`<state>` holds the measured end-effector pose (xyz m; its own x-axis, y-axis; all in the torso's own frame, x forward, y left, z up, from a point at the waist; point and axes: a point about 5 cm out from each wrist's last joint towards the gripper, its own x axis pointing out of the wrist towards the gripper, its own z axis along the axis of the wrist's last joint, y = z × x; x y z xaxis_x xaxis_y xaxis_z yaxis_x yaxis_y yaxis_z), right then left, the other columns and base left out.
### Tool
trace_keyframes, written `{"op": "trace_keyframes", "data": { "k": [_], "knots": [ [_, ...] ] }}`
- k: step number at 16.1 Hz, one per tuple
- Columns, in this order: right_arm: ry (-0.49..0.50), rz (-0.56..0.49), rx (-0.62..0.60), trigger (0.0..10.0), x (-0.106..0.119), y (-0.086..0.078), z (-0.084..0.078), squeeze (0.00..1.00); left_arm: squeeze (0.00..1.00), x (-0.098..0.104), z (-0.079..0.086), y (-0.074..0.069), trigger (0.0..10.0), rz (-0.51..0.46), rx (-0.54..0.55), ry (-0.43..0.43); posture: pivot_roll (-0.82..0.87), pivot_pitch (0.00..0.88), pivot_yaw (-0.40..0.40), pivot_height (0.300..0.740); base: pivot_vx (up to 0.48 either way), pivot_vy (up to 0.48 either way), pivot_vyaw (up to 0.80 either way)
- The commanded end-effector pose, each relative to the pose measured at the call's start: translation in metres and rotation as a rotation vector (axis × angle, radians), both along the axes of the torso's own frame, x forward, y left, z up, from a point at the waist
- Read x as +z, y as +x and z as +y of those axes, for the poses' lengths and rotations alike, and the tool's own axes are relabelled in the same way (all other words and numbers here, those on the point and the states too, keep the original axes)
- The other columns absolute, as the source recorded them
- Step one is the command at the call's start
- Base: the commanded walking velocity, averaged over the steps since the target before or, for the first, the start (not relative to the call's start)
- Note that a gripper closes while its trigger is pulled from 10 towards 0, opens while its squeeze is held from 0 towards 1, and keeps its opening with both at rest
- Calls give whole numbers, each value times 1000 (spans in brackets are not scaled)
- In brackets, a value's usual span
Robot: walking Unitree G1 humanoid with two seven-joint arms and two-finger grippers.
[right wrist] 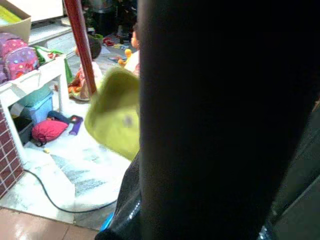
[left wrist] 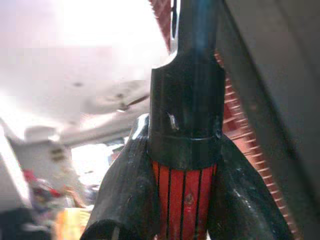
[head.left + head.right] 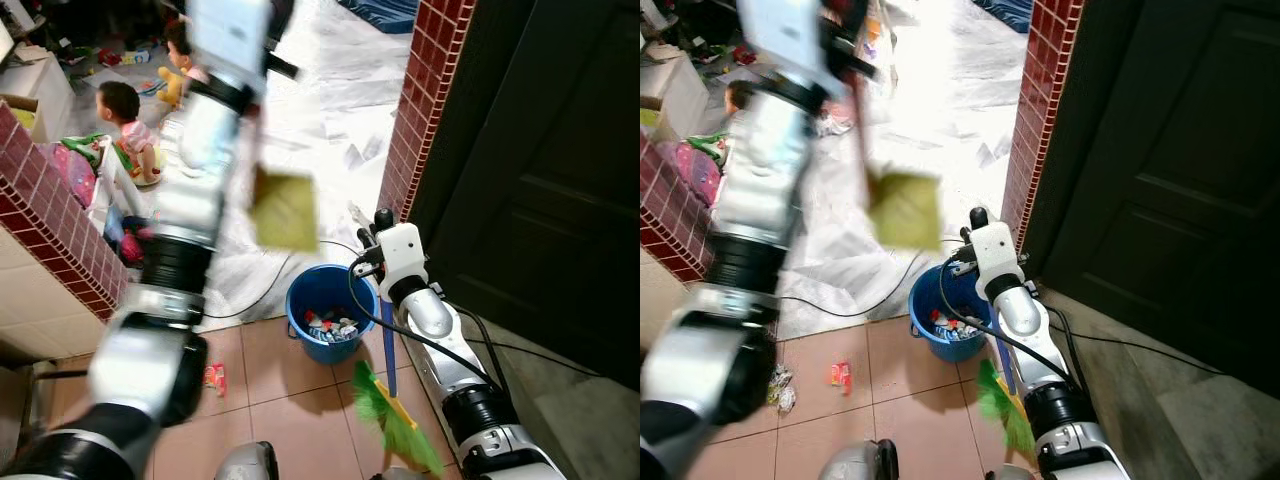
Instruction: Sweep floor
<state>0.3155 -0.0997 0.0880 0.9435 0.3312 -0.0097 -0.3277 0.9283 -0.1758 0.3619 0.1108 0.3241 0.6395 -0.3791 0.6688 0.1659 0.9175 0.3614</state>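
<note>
Grips with the left pincer [image 2: 182, 150], clenched on the red handle [image 2: 185, 197] so the dustpan [image 3: 285, 210] hangs raised and blurred above the bucket [image 3: 330, 300], probably for tipping sweepings onto the rubbish already inside. Reaches with the right pincer [image 3: 368, 240] just beside the bucket rim, cannot tell whether clenched or released, with the broom [image 3: 395, 415] close under that arm, bristles down at the tiled floor [image 3: 290, 400]. Leaves a red wrapper [image 3: 214, 378] lying near the bucket, likely the next thing to sweep.
</note>
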Motion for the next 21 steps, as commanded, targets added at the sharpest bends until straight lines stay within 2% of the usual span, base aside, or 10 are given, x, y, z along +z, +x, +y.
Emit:
{"op": "trace_keyframes", "data": {
  "k": [1,3,5,9,11,14,15,17,18,21],
  "knots": [
    [-2,-30,17,10000,6,3,2,0,0,13,7,-6,10000,-82,28,6,-53,0,15,740,0,0,0],
    [-3,-26,18,10000,4,2,1,0,0,0,20,-6,10000,-51,65,23,-48,0,12,740,0,0,0],
    [-4,-22,22,10000,2,1,1,0,0,-42,31,-6,10000,93,62,20,-37,0,6,740,0,0,0],
    [-3,-17,27,10000,1,1,2,0,0,-134,31,-15,10000,375,61,162,-28,0,7,740,0,0,0],
    [2,-8,32,10000,-1,-1,3,0,0,-180,32,-26,10000,525,80,92,-32,0,9,740,0,0,0],
    [29,5,56,10000,-1,-2,4,0,0,-208,28,-35,10000,646,65,-54,-33,0,10,740,0,0,0],
    [82,11,103,10000,5,-1,9,0,0,-229,15,-42,10000,747,-9,-64,-34,0,8,740,0,0,0],
    [111,15,162,10000,11,2,13,0,0,-239,12,-46,10000,777,-6,-74,-36,0,9,740,0,0,0],
    [119,36,286,10000,19,5,19,0,0,-247,17,-46,10000,817,49,-161,-41,0,11,740,0,0,0],
    [125,50,441,10000,27,3,23,0,0,-252,17,-51,10000,811,44,-160,-40,0,4,740,0,0,0]
  ]
}}
